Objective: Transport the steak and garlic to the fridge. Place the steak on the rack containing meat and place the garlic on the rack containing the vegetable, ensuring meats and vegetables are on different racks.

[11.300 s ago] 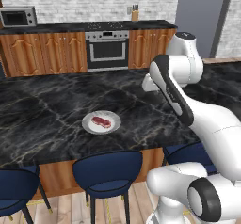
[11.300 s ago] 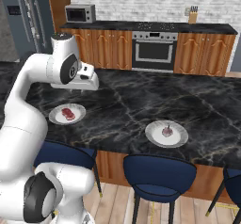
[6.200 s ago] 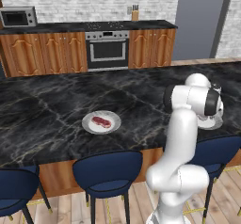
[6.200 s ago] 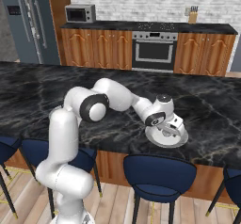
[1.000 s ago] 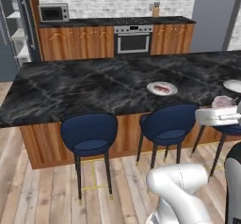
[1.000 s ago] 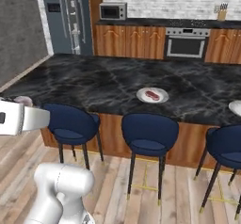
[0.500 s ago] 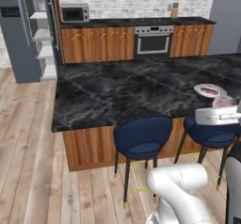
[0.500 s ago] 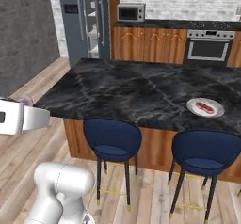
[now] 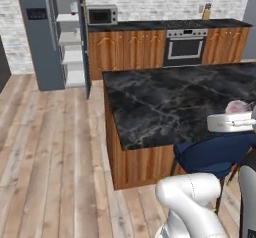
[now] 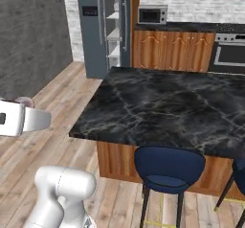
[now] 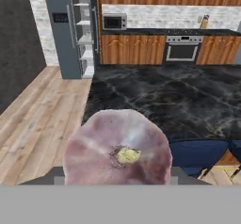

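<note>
My gripper (image 9: 235,114) is shut on the garlic (image 9: 236,106), a pale pinkish bulb held at the right edge of the left base view. In the right base view the garlic (image 10: 24,101) sits on top of the white hand at the far left. It bulges large in the hand view as the garlic (image 11: 117,148), hiding the fingertips. The fridge (image 9: 44,42) stands at the back left, slate-grey, its door open on white shelves (image 9: 69,37). The fridge (image 11: 66,30) is far ahead of the hand. The steak is out of view.
A black marble island counter (image 9: 165,102) lies between me and the back wall. Blue stools (image 10: 170,169) stand along its near side. An oven (image 9: 185,47) and a microwave (image 9: 101,16) line the back. Bare wooden floor (image 9: 50,147) stretches toward the fridge.
The whole picture has shifted as the base drives: the fridge has come further into view and the island has slid right. The garlic stays in the gripper.
</note>
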Tool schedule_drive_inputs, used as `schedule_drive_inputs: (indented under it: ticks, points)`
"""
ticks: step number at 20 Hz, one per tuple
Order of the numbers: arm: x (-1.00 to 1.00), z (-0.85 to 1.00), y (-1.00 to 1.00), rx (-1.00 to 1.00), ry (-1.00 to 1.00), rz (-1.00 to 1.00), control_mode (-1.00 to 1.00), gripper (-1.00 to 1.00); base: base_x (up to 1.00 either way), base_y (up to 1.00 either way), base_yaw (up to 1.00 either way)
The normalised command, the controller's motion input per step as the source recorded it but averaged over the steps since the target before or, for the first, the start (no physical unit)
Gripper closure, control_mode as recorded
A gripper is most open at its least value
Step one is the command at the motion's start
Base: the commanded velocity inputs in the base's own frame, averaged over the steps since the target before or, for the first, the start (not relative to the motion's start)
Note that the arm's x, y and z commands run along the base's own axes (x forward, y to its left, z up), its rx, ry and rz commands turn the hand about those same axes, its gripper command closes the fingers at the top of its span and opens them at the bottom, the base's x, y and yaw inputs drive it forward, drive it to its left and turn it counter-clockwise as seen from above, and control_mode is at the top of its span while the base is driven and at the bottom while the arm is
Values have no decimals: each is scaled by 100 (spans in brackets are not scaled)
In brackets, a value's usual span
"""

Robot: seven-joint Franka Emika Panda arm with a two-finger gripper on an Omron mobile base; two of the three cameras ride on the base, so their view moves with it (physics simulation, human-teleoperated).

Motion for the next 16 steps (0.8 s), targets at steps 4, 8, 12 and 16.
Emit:
schedule_drive_inputs:
  ticks: [4, 8, 12, 16]
  points:
    - [0, 0, 0, 0, 0, 0, 100, 100, 40, 100, 0]
    - [0, 0, 0, 0, 0, 0, 100, 100, 3, 100, 0]
    - [0, 0, 0, 0, 0, 0, 100, 100, 0, 100, 0]
    - [0, 0, 0, 0, 0, 0, 100, 100, 28, 100, 0]
